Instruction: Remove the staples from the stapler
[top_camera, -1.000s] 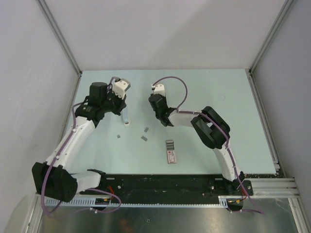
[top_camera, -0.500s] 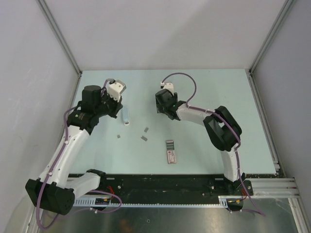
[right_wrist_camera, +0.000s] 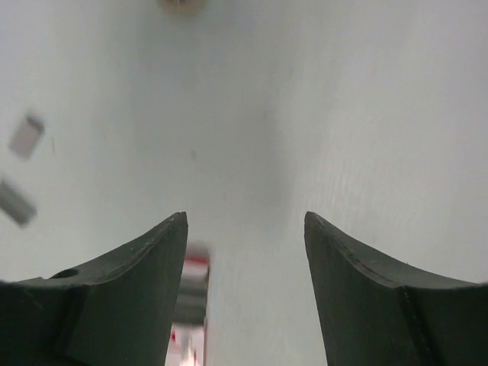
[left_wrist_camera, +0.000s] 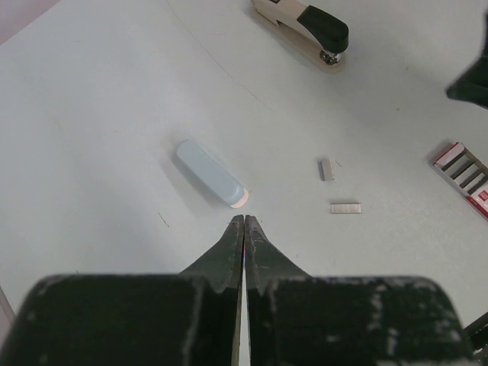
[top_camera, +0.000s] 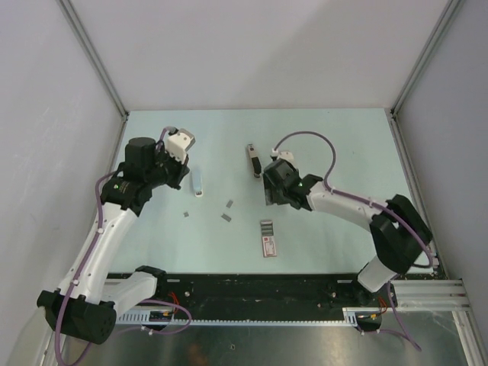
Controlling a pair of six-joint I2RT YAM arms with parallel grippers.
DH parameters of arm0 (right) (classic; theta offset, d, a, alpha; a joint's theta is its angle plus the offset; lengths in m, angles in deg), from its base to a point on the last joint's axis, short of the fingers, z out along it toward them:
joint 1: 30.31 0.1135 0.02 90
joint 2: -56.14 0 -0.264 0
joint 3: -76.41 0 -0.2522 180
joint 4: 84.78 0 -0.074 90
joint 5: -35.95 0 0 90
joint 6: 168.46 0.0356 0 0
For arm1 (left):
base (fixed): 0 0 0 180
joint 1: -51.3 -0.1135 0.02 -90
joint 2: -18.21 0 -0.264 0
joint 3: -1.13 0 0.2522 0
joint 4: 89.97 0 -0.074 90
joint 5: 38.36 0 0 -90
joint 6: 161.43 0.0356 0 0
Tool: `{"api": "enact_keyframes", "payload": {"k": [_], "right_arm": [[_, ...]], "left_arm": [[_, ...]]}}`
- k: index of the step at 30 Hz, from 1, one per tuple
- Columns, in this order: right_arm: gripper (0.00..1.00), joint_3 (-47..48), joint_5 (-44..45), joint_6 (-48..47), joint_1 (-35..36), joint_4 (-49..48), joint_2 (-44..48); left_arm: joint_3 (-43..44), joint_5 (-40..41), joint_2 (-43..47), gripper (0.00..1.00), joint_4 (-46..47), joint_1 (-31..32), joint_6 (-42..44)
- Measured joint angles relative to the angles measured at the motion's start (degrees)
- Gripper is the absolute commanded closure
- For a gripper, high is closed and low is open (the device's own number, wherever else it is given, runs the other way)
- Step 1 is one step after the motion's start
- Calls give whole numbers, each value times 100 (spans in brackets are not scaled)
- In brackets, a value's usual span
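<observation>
The stapler [top_camera: 252, 158], slim and beige with a black top, lies on the pale table with no gripper on it; the left wrist view has the stapler [left_wrist_camera: 301, 27] at its top edge. Short grey staples [top_camera: 226, 217] lie loose mid-table, two staples [left_wrist_camera: 345, 207] in the left wrist view and blurred staples [right_wrist_camera: 27, 135] in the right wrist view. My left gripper [top_camera: 185, 178] is shut and empty; in its own view the left gripper [left_wrist_camera: 243, 219] stops just short of a light-blue oblong piece [left_wrist_camera: 210, 172]. My right gripper [top_camera: 269, 194] hangs open and empty below the stapler, its jaws wide apart in the right gripper [right_wrist_camera: 244, 217] view.
A flat pink-and-white box [top_camera: 267, 238] lies near the front edge, seen as a blurred box [right_wrist_camera: 191, 297] beside my right gripper's left finger. The light-blue piece [top_camera: 197, 181] lies left of the staples. Grey walls enclose the table on three sides.
My right gripper has opened, left the stapler lying on the table and pulled back toward the near right. My left arm has drawn slightly left, away from the light-blue piece.
</observation>
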Motion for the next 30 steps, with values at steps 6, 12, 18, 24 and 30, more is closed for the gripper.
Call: {"api": "enact_keyframes", "payload": {"k": [6, 12, 18, 24, 30], "right_arm": [[62, -1134, -442, 302, 400, 402, 944], [81, -1729, -671, 586, 647, 782, 1561], [85, -1961, -691, 774, 911, 883, 1545], [86, -2009, -706, 927, 1394, 898, 1178], [87, -2031, -745, 1062, 1720, 879, 1025]], "left_arm": [[0, 0, 0, 96, -72, -4, 46], [2, -2, 0, 96, -87, -13, 50], [13, -2, 15, 95, -125, -20, 48], [35, 0, 76, 95, -170, -22, 50], [101, 2, 76, 95, -203, -22, 83]]}}
